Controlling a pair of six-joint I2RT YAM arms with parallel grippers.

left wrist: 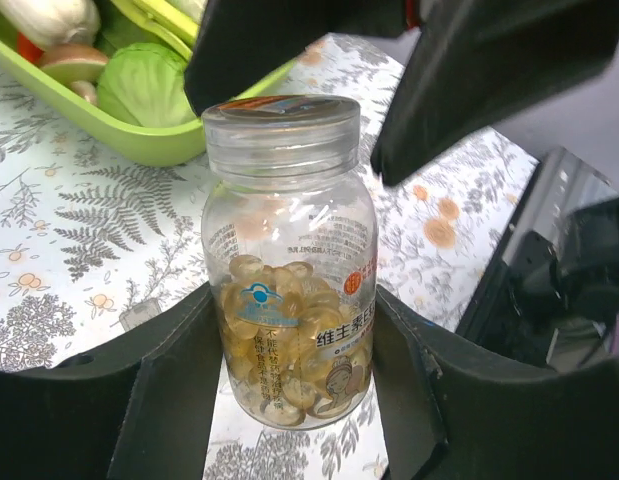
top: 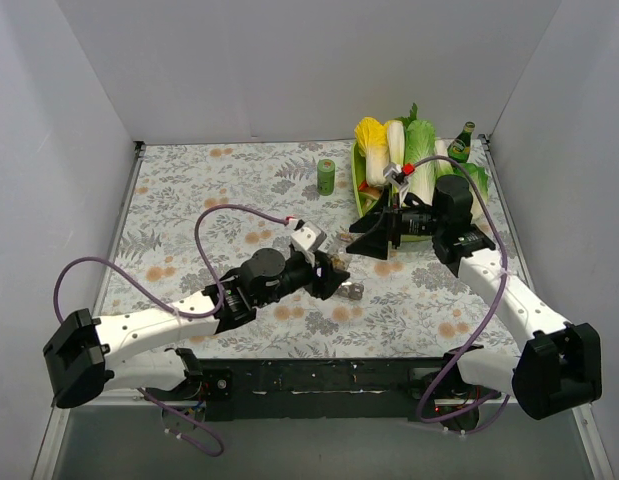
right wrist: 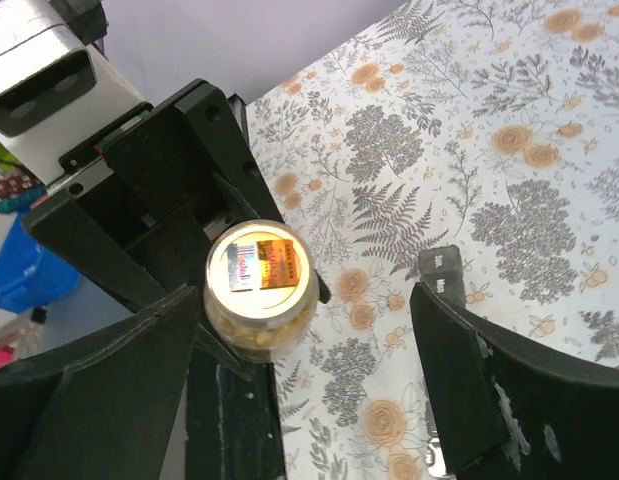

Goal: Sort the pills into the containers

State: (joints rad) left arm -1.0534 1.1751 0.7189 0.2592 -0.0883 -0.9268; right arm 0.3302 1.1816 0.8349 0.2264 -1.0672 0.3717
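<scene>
Jaws of your left gripper (top: 332, 272) are pressed against both sides of a clear pill bottle (left wrist: 289, 260) and hold it upright. Its lid (right wrist: 261, 268) is on, and the yellow pills (left wrist: 289, 350) fill roughly its lower half. Its base is clear of the flowered tablecloth (top: 209, 190). Jaws of your right gripper (top: 361, 238) stand wide apart and hold nothing. In the right wrist view its two fingers (right wrist: 99, 390) flank the bottle from above, with the lid close to the left-hand finger in that view. In the left wrist view they hang to either side of the lid, apart from it as far as can be seen. The containers (top: 354, 291) show only as a small grey piece on the cloth just beside your left gripper, on its right in the top view. The right wrist view gives one grey end near the other finger, the rest hidden. A green tray (left wrist: 139, 140) of vegetables lies at the far right of the table. A small green cylinder (top: 326, 177) stands just left of it, and a green glass bottle (top: 461, 143) stands at its far corner.
</scene>
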